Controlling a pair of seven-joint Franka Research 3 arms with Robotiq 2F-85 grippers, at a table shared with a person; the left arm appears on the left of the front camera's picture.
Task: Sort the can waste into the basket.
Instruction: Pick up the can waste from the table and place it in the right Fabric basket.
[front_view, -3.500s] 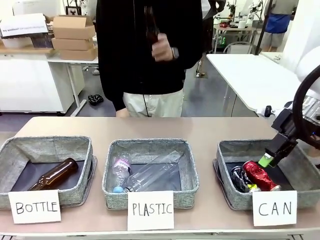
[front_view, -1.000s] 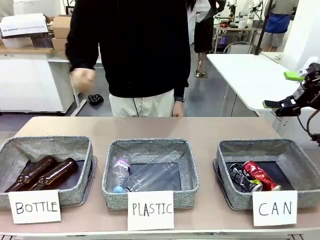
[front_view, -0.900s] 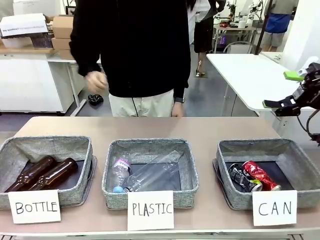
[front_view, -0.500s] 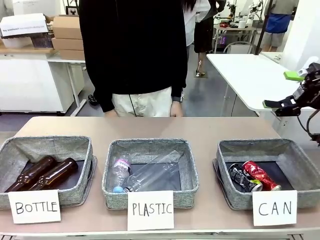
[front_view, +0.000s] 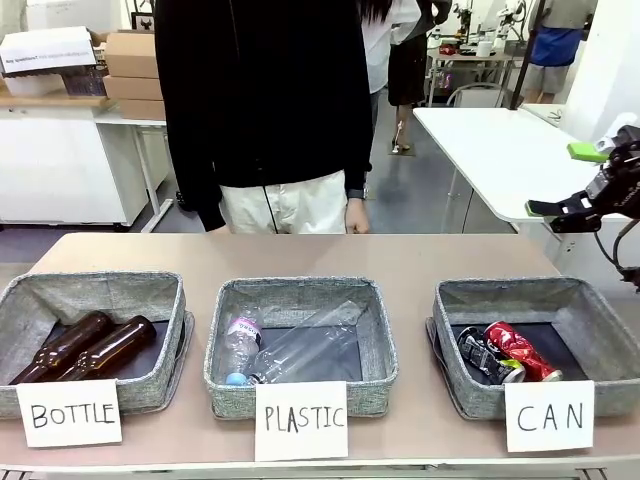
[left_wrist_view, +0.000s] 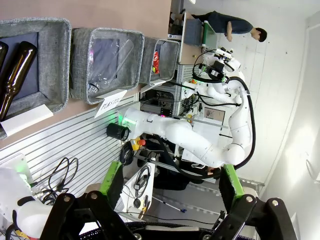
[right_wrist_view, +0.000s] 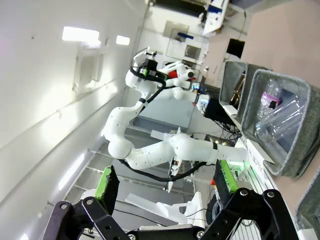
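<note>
Two cans (front_view: 505, 353) in CAN basket (front_view: 598, 318)

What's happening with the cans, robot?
Both grippers open, empty: left, right. Red can and dark can in CAN basket. Nothing blocking.

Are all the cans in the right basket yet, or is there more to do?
Looks done: the red can and the dark can both lie in the CAN basket. In hand: nothing; the right tool hangs open above it. Left: no cans elsewhere on the table.
</note>
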